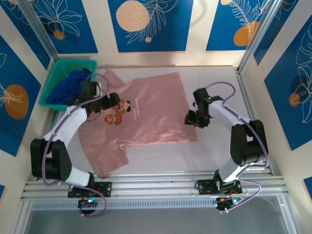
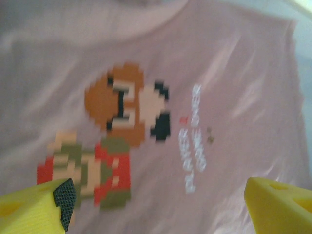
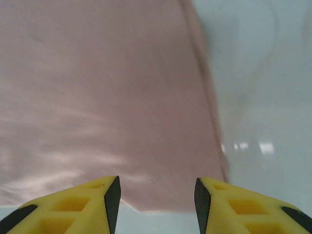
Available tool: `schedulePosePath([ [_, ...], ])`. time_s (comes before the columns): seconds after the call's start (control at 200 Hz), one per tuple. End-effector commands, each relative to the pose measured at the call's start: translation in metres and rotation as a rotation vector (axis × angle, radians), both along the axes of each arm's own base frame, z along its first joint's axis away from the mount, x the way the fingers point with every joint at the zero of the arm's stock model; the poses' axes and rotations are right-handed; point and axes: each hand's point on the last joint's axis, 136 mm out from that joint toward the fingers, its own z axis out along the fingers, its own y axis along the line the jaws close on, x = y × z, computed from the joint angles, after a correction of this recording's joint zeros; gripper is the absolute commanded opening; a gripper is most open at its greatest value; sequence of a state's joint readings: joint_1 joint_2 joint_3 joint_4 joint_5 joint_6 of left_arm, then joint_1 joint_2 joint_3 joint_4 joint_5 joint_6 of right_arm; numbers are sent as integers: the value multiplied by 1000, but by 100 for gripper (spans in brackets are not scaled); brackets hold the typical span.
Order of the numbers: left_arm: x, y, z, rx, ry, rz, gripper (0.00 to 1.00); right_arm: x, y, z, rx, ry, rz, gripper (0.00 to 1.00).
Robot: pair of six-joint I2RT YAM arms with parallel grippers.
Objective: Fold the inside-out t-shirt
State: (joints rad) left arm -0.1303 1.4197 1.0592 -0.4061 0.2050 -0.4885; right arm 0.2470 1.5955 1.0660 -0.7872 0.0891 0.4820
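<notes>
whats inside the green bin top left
A crumpled dark blue garment lies in the green bin. Whatever lies beneath it on the bin's floor is covered.

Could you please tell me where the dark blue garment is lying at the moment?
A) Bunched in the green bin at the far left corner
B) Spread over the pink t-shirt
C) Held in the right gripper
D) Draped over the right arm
A: the dark blue garment sits bunched inside the green bin, beside the pink t-shirt.

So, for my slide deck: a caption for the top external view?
Pink t-shirt lies spread flat; left tool hovers above its print, right tool at its right edge, both open.
</notes>
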Motion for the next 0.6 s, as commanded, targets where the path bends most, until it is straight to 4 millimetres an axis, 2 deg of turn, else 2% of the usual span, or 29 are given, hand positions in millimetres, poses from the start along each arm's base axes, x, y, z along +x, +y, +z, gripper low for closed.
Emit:
schedulePosePath([
  [0.0,-19,-8,12,-13,-39,-21,89,-29,-13,-7,-36,81,-89,47],
  [0.07,-28,-5,9,2,-23,-21,89,-36,-10,-20,-44,126,-83,47],
  [0.21,-34,-2,7,27,-19,-22,89,-36,-11,-37,-90,165,-74,46],
  [0.365,-37,-5,4,7,-14,-26,89,-25,-12,-44,-99,166,-75,41],
  [0.51,-45,-7,2,12,1,-38,89,-27,-17,-50,-127,197,-69,40],
  [0.595,-49,-8,2,11,1,-43,89,-28,-22,-53,-143,207,-74,33],
])
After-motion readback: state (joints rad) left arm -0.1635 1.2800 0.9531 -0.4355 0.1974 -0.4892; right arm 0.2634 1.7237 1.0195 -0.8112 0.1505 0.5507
